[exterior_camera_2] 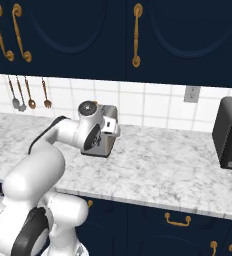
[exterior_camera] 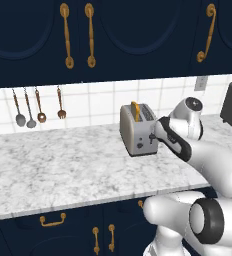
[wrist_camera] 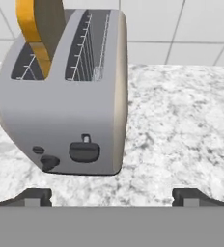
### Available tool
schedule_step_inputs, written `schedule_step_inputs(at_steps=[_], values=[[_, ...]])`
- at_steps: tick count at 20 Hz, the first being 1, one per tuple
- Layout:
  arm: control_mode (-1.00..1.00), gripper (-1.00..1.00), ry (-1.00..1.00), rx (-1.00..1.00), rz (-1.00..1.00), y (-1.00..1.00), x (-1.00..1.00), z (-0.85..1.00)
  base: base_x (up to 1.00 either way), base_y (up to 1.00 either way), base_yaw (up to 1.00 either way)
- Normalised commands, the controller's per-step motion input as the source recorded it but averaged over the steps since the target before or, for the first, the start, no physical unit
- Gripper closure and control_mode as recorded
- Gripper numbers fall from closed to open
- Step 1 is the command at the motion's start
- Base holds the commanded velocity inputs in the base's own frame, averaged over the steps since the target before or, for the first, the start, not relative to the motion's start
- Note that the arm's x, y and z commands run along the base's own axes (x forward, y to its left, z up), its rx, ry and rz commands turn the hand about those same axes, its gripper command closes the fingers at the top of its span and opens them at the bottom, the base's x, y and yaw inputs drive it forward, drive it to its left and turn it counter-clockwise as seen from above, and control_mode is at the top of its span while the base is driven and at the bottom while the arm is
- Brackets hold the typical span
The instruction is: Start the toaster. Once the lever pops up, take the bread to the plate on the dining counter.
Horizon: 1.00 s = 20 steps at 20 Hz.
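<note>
One slice of bread (wrist_camera: 39,29) stands high in the toaster (wrist_camera: 65,96) on the marbled worktop (exterior_camera: 48,165) — not yet taken out. Its lever (wrist_camera: 84,150) sits low on the front face. The gripper (wrist_camera: 111,198) waits just before it, fingers spread wide, holding nothing — carrying to the plate remains.

There is one toaster (exterior_camera: 138,129) on the surface (exterior_camera: 63,165), and it has two slots. One slice of bread (exterior_camera: 135,110) stands in one of the slots. One larger dark appliance (exterior_camera_2: 230,132) stands at the right end. Four utensils (exterior_camera: 38,107) hang on the tiled wall: two silver and two copper-coloured. One wall socket (exterior_camera_2: 190,93) is in the tiles. On the narrow face of the toaster I count three dark controls (wrist_camera: 84,151).
</note>
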Motion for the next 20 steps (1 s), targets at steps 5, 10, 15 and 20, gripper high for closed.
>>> schedule_step_inputs(at_steps=[5,10,15,20], values=[[-1.00,-1.00,0.00,0.00,-0.01,-0.02,0.39,-0.10,0.00,0.00,0.00],[-1.00,-1.00,0.00,0.00,0.00,-0.06,0.13,-0.19,0.00,0.00,0.00],[-1.00,-1.00,0.00,0.00,0.00,-0.04,0.16,-0.10,0.00,0.00,0.00],[-1.00,-1.00,0.00,0.00,0.00,0.00,0.12,-0.10,0.00,0.00,0.00]])
